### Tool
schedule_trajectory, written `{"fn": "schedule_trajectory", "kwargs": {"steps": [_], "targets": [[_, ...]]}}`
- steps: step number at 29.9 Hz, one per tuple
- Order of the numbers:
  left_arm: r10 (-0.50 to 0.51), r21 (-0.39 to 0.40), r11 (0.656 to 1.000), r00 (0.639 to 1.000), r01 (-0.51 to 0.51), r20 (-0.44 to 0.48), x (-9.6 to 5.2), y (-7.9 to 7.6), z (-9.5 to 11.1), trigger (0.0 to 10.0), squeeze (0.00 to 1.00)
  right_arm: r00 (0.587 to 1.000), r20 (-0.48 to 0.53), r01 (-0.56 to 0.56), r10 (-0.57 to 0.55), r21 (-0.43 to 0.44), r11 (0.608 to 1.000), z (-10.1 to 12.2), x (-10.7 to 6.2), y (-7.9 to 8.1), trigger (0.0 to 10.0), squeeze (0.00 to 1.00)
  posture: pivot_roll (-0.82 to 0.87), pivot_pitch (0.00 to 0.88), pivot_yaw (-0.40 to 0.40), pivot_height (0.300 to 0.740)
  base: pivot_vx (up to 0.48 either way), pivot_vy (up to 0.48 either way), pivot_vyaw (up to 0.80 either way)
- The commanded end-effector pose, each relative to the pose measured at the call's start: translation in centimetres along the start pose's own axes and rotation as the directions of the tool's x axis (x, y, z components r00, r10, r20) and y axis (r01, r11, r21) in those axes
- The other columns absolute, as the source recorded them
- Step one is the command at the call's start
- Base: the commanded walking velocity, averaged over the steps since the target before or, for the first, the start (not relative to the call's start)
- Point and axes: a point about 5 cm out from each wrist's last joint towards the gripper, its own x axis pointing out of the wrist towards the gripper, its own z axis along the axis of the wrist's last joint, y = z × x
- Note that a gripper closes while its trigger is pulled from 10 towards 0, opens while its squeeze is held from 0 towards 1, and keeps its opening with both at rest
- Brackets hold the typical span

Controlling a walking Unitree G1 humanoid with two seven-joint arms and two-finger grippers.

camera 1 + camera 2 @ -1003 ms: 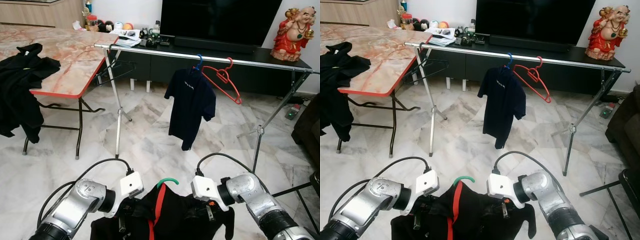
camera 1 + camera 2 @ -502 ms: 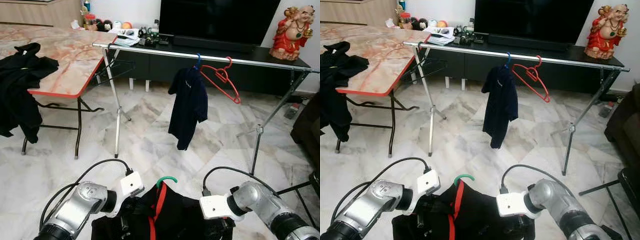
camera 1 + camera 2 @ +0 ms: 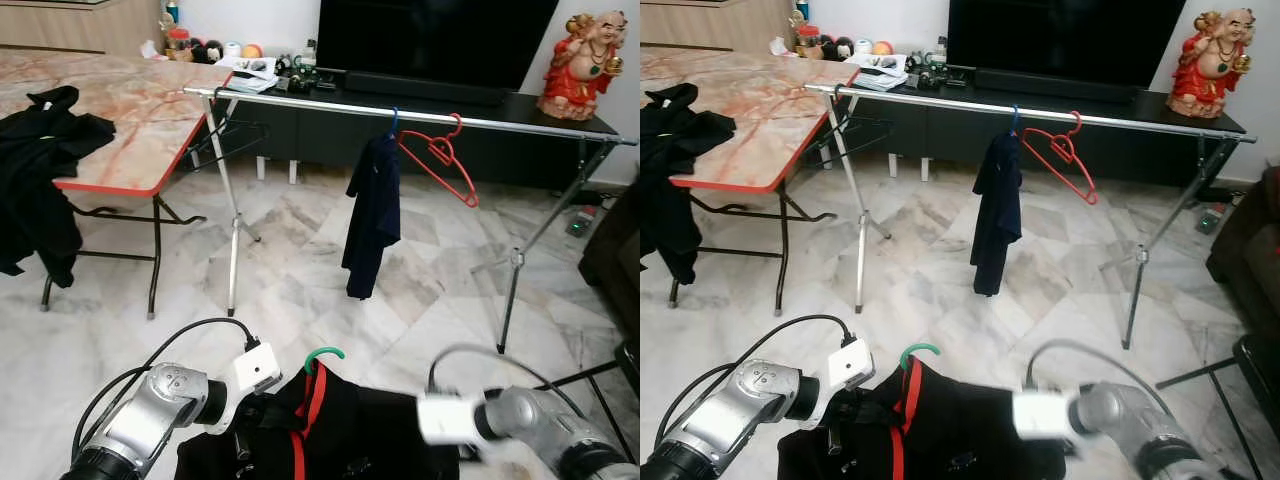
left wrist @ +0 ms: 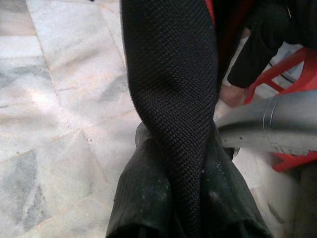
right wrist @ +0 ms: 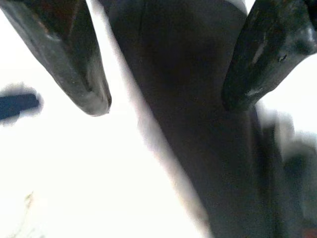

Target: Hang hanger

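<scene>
The left gripper [image 4: 190,198] is clamping a twisted fold of the black garment [image 3: 340,430], its two fingers pressed tight against the knit fabric with no gap showing in the left wrist view; in the head views this gripper is sitting low at the left, just under the robot's chest, with a black cable looping from its wrist. The right gripper [image 5: 166,101] is standing with its fingers [image 5: 74,59] spread wide apart and nothing between them, dark cloth lying beyond; its arm is appearing motion-blurred at the lower right of the head views, beside the garment. The garment, black with a red stripe, is hanging on a hanger whose green hook [image 3: 324,356] is poking up above the collar, between the two arms and well short of the rail. Farther out, a silver clothes rail [image 3: 500,122] on folding legs is crossing the marble floor [image 3: 290,280], carrying a navy shirt [image 3: 372,215] on a blue hanger, an empty red hanger [image 3: 440,160] just beside it, and a dark wire hanger [image 3: 228,138] near its left end. A marble-topped table [image 3: 130,120] with a red edge is standing at the left, black clothing [image 3: 40,170] draped over its corner. Behind the rail a dark television cabinet [image 3: 420,110] is bearing a red figurine [image 3: 582,55].
</scene>
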Motion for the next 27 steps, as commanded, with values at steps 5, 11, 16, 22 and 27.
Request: {"fn": "schedule_trajectory", "kwargs": {"steps": [5, 11, 16, 22, 27], "targets": [[-0.033, 0.07, 0.997, 0.995, 0.039, -0.094, -0.2, -0.3, -0.9, 0.0, 0.0, 0.994, 0.107, -0.005, -0.001, 0.052, 0.999, 1.0, -0.2, -0.4, 10.0, 0.0, 0.02, 0.047, -0.067, 0.74, 0.0, 0.0, 0.0], [0.131, 0.082, 0.99, 0.968, -0.116, -0.212, -0.7, 1.3, -3.2, 0.0, 0.0, 0.999, -0.043, -0.005, 0.005, 0.01, 1.0, -1.2, 0.1, 1.1, 10.0, 0.0, 0.03, 0.05, -0.068, 0.74, 0.0, 0.0, 0.0], [0.457, -0.053, 0.885, 0.884, -0.463, -0.1, -0.6, 3.8, -3.6, 1.4, 0.0, 0.965, -0.249, 0.097, -0.084, 0.039, 0.995, -4.3, 0.5, 2.6, 10.0, 0.0, 0.03, 0.059, -0.069, 0.74, 0.0, 0.0, 0.0], [0.66, -0.209, 0.738, 0.751, -0.642, 0.02, -0.4, 4.9, -2.8, 10.0, 0.0, 0.912, -0.319, 0.369, -0.259, 0.36, 0.857, -6.7, 1.1, 5.2, 10.0, 0.0, 0.02, 0.062, -0.067, 0.74, 0.0, 0.0, 0.0], [0.762, -0.288, 0.629, 0.646, -0.722, 0.043, -0.4, 4.6, -3.6, 10.0, 0.0, 0.828, -0.467, 0.536, -0.31, 0.497, 0.682, -9.1, 1.2, 8.8, 10.0, 0.0, 0.03, 0.059, -0.055, 0.74, 0.0, 0.0, 0.0]]}}
